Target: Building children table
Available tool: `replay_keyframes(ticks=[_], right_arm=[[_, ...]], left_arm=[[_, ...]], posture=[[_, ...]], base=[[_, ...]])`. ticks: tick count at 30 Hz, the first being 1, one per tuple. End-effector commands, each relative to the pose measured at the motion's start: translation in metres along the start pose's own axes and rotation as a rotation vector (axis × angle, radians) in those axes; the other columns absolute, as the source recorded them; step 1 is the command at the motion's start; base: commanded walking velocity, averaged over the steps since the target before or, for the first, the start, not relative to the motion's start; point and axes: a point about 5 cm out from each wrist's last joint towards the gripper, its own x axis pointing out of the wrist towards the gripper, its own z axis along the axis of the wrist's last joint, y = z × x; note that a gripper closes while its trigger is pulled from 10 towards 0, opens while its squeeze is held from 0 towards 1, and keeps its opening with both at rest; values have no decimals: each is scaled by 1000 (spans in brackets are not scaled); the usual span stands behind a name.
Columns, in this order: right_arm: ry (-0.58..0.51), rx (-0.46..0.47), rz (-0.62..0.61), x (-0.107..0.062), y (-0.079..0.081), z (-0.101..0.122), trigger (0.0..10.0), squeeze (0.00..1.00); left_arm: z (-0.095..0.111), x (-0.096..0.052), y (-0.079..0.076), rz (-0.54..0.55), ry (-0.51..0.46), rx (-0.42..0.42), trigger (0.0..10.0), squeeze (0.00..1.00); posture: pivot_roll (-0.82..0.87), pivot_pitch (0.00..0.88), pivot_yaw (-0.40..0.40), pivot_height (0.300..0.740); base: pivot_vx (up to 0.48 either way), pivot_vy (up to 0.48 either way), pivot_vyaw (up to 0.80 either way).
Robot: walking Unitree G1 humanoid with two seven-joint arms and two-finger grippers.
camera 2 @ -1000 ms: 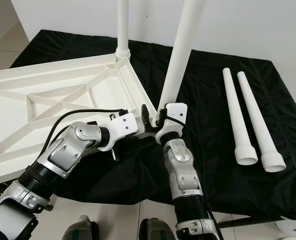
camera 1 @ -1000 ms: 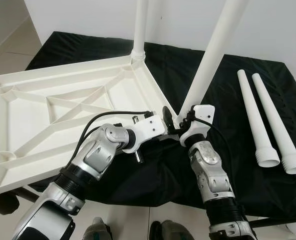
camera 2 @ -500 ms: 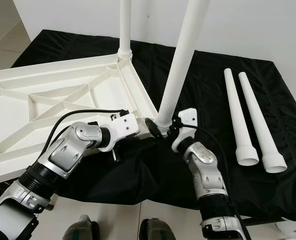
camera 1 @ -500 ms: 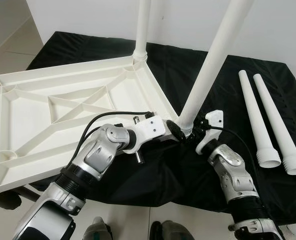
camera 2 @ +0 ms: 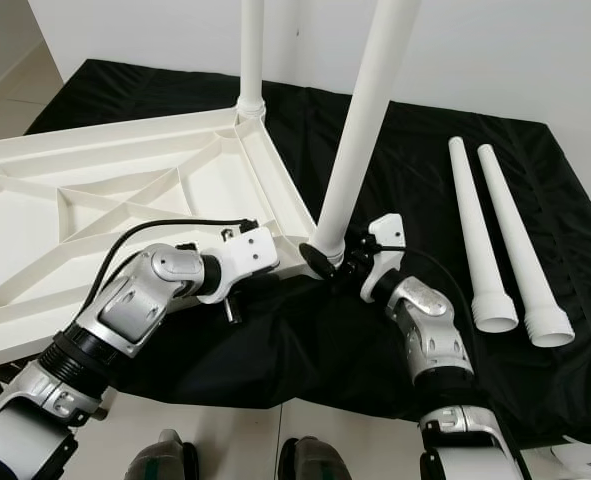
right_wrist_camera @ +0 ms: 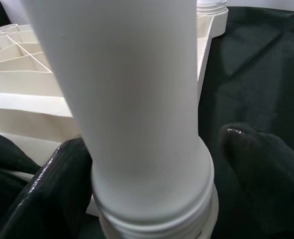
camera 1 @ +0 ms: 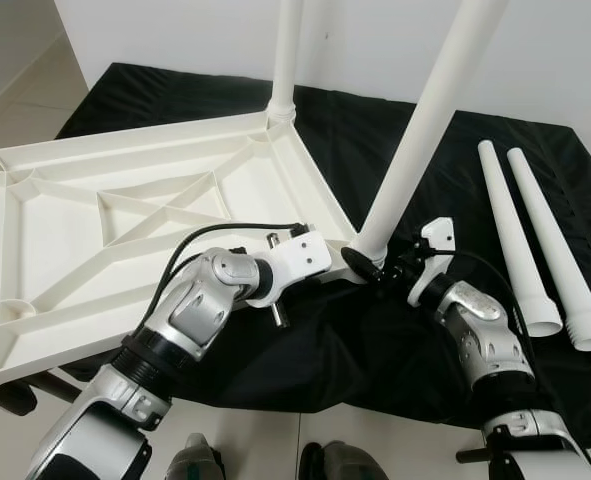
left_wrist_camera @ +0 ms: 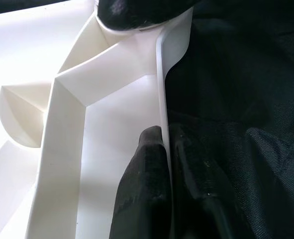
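Observation:
The white tabletop (camera 1: 125,215) lies upside down, partly on the black cloth. Two white legs stand in its corners: a far leg (camera 1: 283,60) and a near leg (camera 1: 425,120) that leans to the right. My left gripper (camera 1: 347,258) is shut on the tabletop's rim (left_wrist_camera: 161,99) beside the near corner; the left wrist view shows its fingers (left_wrist_camera: 142,189) pinching that thin wall. My right gripper (camera 1: 383,268) is open around the near leg's threaded base (right_wrist_camera: 151,199), one black finger (right_wrist_camera: 266,179) on each side. Two loose legs (camera 1: 540,250) lie side by side to the right.
The black cloth (camera 1: 455,170) covers a table against a white wall. The tabletop overhangs the cloth on the left, above a tiled floor (camera 1: 15,70). My feet (camera 1: 195,465) stand just below the table's front edge.
My right arm has swung to the right around the near leg's base, its wrist turning with it. The left gripper has stayed on the rim. The leg still leans right.

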Motion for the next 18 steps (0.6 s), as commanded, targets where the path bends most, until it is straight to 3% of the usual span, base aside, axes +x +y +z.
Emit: replay_keyframes(ticks=[1,18], right_arm=[[-25,14,-5,2,-3,0,10000,0],[-24,-3,29,17,-2,-4,10000,0]], left_arm=[[2,1,1,30,5,22,10000,0],[3,0,0,30,7,18,10000,0]], posture=[[-10,61,-46,740],[-2,68,-44,740]], base=[[0,0,0],[0,0,0]])
